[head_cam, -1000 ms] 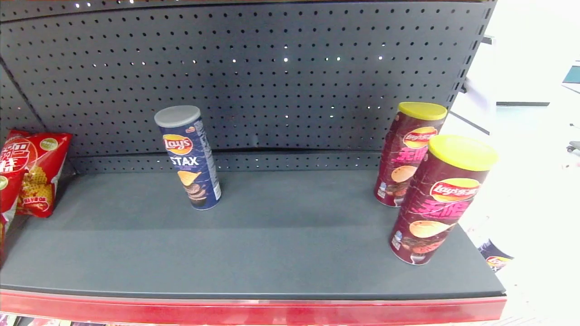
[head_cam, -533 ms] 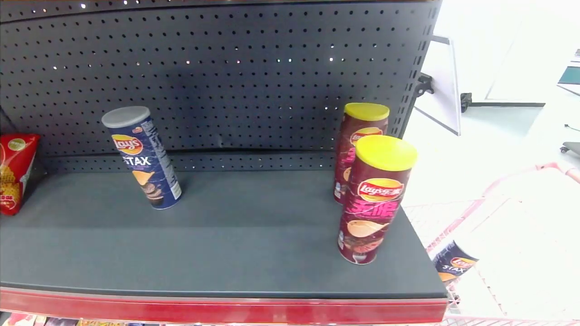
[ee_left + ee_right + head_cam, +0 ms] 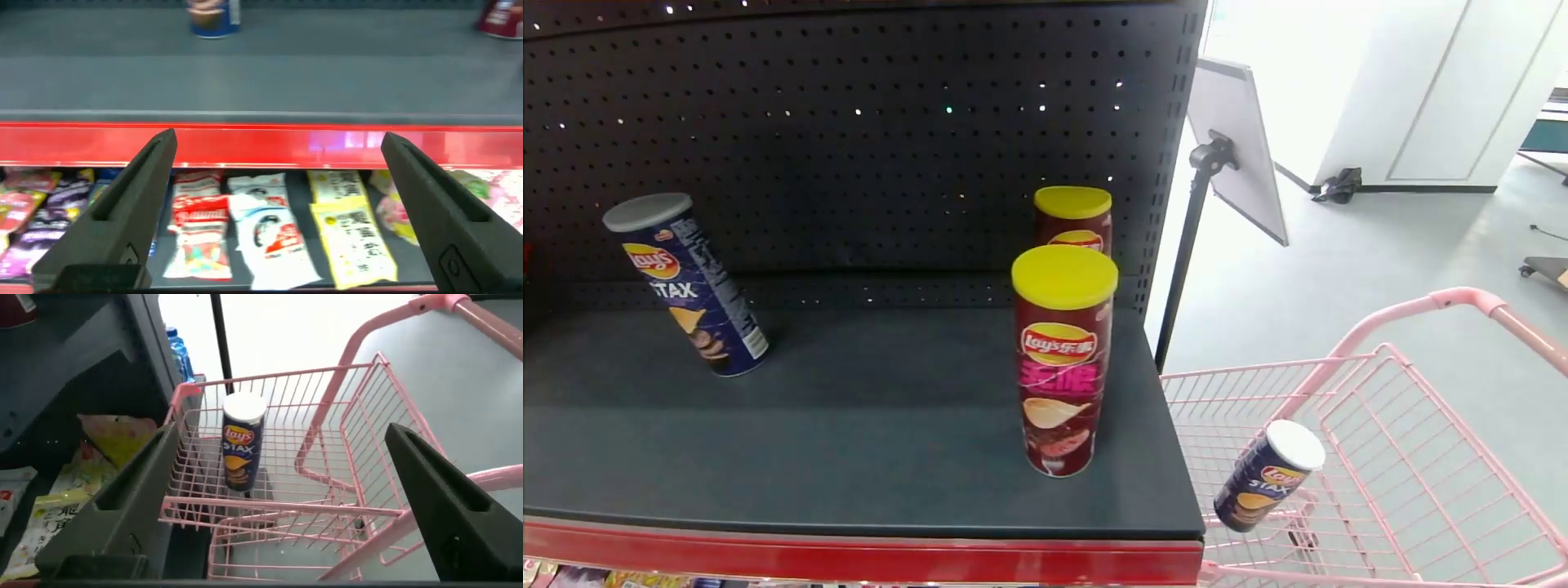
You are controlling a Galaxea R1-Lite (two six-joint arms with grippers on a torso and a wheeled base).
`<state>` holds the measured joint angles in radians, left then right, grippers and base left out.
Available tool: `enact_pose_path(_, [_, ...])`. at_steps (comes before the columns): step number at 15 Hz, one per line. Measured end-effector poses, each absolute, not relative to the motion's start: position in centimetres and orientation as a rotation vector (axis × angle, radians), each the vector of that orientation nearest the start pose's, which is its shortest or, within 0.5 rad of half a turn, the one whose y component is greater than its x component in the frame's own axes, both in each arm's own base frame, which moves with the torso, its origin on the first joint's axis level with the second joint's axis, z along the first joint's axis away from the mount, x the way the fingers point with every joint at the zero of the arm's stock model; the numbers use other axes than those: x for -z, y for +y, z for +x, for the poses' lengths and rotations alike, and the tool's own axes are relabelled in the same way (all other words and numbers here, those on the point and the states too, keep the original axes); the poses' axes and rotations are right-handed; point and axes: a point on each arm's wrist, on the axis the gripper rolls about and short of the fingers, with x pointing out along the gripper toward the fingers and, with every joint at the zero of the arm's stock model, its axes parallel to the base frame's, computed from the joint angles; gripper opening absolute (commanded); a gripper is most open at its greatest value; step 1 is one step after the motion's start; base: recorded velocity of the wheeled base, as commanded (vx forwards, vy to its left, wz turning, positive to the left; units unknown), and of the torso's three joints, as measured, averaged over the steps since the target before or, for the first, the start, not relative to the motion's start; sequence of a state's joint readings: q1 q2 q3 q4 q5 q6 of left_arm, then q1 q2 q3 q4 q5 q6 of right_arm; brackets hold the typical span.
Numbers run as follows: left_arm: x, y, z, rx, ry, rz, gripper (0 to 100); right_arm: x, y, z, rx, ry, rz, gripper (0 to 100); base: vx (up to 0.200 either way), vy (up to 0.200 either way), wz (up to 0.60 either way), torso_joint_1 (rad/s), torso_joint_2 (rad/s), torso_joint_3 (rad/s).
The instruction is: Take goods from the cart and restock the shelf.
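The right tool (image 3: 282,433) is open, its two dark fingers (image 3: 122,506) spread wide with nothing between them. In the right wrist view a blue can of crisps (image 3: 243,441) with a white lid shows in the gap between those fingers, farther off and well apart from them. It stands on its base inside the pink wire cart (image 3: 278,508), near the side of the basket closest to the shelf. The head view shows the same blue can (image 3: 1267,475) in the cart (image 3: 1454,296), which is parked just beside the right end of the shelf (image 3: 874,425).

The left tool (image 3: 278,139) is also open and holds nothing. It faces the red front lip (image 3: 261,145) of the shelf, and packets of snacks (image 3: 270,229) lie on the level below.

Three cans stand on the dark shelf board. A second blue can with a grey lid (image 3: 686,282) is near the left, close to the pegboard back (image 3: 849,122). A maroon can with a yellow lid (image 3: 1062,359) stands towards the front right. Another maroon can (image 3: 1072,219) is right behind it, against the pegboard. Neither tool touches any can.

A white sign board on a stand (image 3: 1241,147) rises from the floor beyond the shelf's right end.
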<state>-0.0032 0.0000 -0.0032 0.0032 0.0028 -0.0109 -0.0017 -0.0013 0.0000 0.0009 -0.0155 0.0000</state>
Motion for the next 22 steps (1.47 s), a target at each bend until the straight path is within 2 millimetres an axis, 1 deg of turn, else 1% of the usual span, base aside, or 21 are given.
enact_pose_path(4, [-7.60, 0.01, -2.30, 0.000, 0.000, -0.009, 100, -7.54, -0.03, -2.29, 0.017, -0.001, 0.000, 100, 0.000, -0.200, 0.00, 0.005, 0.00, 0.002])
enact_pose_path(13, [-7.59, 0.01, -2.30, 0.003, 0.000, -0.011, 100, -7.54, -0.03, -2.29, 0.017, -0.001, 0.000, 100, 0.000, 0.000, 0.00, 0.000, 0.00, 0.000])
enact_pose_path(21, [-7.58, 0.01, -2.30, 0.003, 0.001, -0.014, 100, -7.55, -0.03, -2.29, 0.016, -0.001, 0.000, 100, -0.200, 0.000, 0.00, 0.002, 0.00, 0.002])
enact_pose_path(22, [-7.59, 0.01, -2.30, 0.003, 0.000, -0.013, 100, -7.55, -0.03, -2.29, 0.017, -0.001, 0.000, 100, 0.000, 0.000, 0.00, 0.000, 0.00, 0.000])
